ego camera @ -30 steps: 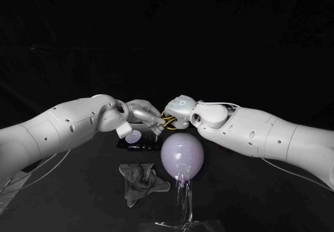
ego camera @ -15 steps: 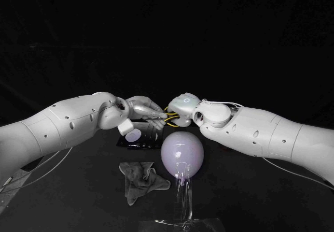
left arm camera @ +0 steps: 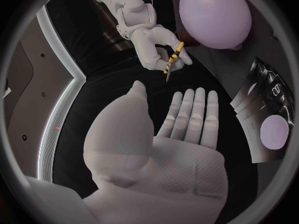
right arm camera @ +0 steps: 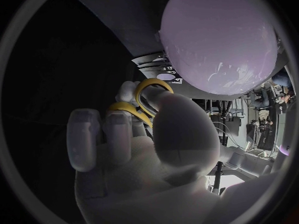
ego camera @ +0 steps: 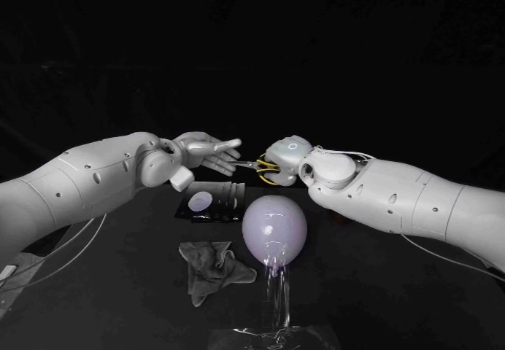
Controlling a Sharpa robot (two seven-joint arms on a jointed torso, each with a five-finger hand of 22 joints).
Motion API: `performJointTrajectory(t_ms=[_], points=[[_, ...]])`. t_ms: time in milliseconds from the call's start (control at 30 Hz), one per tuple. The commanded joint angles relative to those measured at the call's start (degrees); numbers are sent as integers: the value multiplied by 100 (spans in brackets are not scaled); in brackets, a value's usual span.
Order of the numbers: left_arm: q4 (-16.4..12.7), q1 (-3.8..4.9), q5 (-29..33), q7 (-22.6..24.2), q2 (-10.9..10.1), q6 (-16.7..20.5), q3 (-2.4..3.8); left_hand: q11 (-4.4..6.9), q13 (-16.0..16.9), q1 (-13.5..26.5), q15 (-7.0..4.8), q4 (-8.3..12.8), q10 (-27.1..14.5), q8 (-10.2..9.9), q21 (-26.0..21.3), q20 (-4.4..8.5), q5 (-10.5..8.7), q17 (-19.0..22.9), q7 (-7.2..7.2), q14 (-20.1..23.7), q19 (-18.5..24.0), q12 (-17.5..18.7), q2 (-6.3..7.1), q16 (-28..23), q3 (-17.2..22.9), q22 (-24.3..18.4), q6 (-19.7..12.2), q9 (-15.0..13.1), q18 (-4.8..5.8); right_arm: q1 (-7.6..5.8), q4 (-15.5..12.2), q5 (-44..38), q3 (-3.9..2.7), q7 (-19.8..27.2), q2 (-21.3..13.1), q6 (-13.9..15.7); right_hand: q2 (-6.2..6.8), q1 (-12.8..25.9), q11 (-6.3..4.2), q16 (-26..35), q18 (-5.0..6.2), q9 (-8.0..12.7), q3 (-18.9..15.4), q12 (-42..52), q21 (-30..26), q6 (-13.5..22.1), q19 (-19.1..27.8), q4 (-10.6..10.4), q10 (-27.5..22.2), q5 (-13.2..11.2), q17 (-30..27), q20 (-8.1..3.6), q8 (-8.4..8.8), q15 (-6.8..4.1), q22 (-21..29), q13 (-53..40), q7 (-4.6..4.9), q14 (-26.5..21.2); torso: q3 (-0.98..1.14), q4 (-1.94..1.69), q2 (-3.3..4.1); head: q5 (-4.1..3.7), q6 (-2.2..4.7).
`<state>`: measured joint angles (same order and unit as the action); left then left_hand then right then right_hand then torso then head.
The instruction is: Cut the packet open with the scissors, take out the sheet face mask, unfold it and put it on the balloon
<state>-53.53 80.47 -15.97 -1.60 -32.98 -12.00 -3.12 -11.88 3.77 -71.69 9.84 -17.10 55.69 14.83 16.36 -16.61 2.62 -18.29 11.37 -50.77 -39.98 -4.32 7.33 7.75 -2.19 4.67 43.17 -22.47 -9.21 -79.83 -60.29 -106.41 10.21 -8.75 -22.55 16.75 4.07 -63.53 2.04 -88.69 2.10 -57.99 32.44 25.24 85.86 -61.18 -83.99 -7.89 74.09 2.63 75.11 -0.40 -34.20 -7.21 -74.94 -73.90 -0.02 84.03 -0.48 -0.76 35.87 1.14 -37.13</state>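
Well, nearest to me a crumpled grey cloth (ego camera: 214, 268) lies on the black table (ego camera: 116, 313), just beside the lilac balloon (ego camera: 274, 226), which stands upright on a clear stem (ego camera: 279, 299). I judge the balloon light, springy and easy to tip, so nothing should lean on it. Just behind it, towards my left, the packet (ego camera: 214, 203) lies flat, dark and glossy, with a pale disc on it. I take it for thin, slippery foil, limp in the middle, best pinched at one edge and lifted taut so that the blades meet a free edge. Further off, my left hand (ego camera: 205, 152) hovers above the packet, fingers straight and spread, holding nothing. Facing it, my right hand (ego camera: 284, 154) grips the scissors (ego camera: 261, 166) by their yellow loops, blades towards the left hand. They look stiff and sharp, and I reckon they sit secure only when held at the loops.
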Motion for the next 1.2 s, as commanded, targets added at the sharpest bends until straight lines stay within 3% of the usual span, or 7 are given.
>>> performJointTrajectory(t_ms=[33,267,333,533,600,833,1200], points=[[111,9,555,187,-41,157,5,-3,6,6,15,-3,-20,-20,-38,-2,22,7,344,35,-34,-26,-26,22,-52,-8,11,6,52,-6,-23,10,-3,-307,-78,344,86,-31,-700,-64,-56,-257,2,6476,-35,-91,-178,-75,1591,16,1325,-33,-140,-50,-1063,-1610,-156,560,4,-10,4,-17,-29],[442,5,767,304,-152,333,-9,18,13,10,-5,2,36,17,-36,2,20,7,322,-10,-105,-66,-179,61,-72,-20,92,-2,20,-19,-125,1207,-11,-119,-413,875,113,-34,-742,-131,-35,-549,-13,6476,-105,-225,-118,-113,1591,17,1489,-23,-348,-70,-1007,-1610,-187,597,6,7,-3,-25,4],[514,-1,791,338,-195,396,-20,28,16,-4,-15,5,59,26,-31,3,18,3,315,-39,-132,-80,-239,81,-56,-22,112,-3,7,-38,-194,1842,-15,23,-557,1068,135,-38,-768,-118,-16,-1027,-48,6476,-166,-612,-66,-127,1591,16,1458,-38,-1090,-87,-957,-1610,-222,589,8,8,-4,-40,15],[546,-70,822,409,-361,544,-59,53,18,-72,-42,16,124,53,-6,5,15,-5,292,-107,-241,-123,-426,135,-22,-23,179,-5,-47,-135,-542,4072,-20,451,-1053,1327,50,7,-805,-69,19,-1632,-80,6476,-282,-1029,27,-207,1591,18,1343,-87,-1996,-115,-863,-1610,-266,560,5,12,-3,-91,74],[508,-123,828,435,-434,592,-72,56,18,-82,-46,17,135,57,-3,5,15,-6,291,-117,-258,-130,-448,143,-25,-24,190,-4,-56,-176,-718,5084,-20,649,-1284,1277,-77,121,-835,-55,18,-2021,-152,6476,-286,-1347,20,-342,1591,18,1315,-129,-2654,-143,-869,-1610,-300,553,5,9,-4,-132,96],[340,-283,849,572,-621,716,-86,74,21,-160,-65,26,192,79,8,6,15,-12,277,-166,-327,-166,-531,185,-39,-28,248,-5,-84,-219,-1075,7134,-10,1231,-1775,825,-343,291,-862,-81,-20,-2148,-185,6476,-172,-1373,-89,-572,1591,20,1377,-161,-2755,-169,-978,-1610,-327,569,10,21,0,-212,145],[-380,-534,826,1525,-1047,1071,-95,317,36,-1282,-285,145,604,205,189,91,22,-141,-13,-569,-799,-322,-603,548,-73,15,642,2,-142,-135,-1699,9291,51,1894,-2484,-381,-396,247,-867,-131,-120,-2027,-276,6476,136,-1035,-359,-546,1591,18,1489,-184,-2212,-179,-1258,-1610,-326,597,23,8,0,-416,237]])
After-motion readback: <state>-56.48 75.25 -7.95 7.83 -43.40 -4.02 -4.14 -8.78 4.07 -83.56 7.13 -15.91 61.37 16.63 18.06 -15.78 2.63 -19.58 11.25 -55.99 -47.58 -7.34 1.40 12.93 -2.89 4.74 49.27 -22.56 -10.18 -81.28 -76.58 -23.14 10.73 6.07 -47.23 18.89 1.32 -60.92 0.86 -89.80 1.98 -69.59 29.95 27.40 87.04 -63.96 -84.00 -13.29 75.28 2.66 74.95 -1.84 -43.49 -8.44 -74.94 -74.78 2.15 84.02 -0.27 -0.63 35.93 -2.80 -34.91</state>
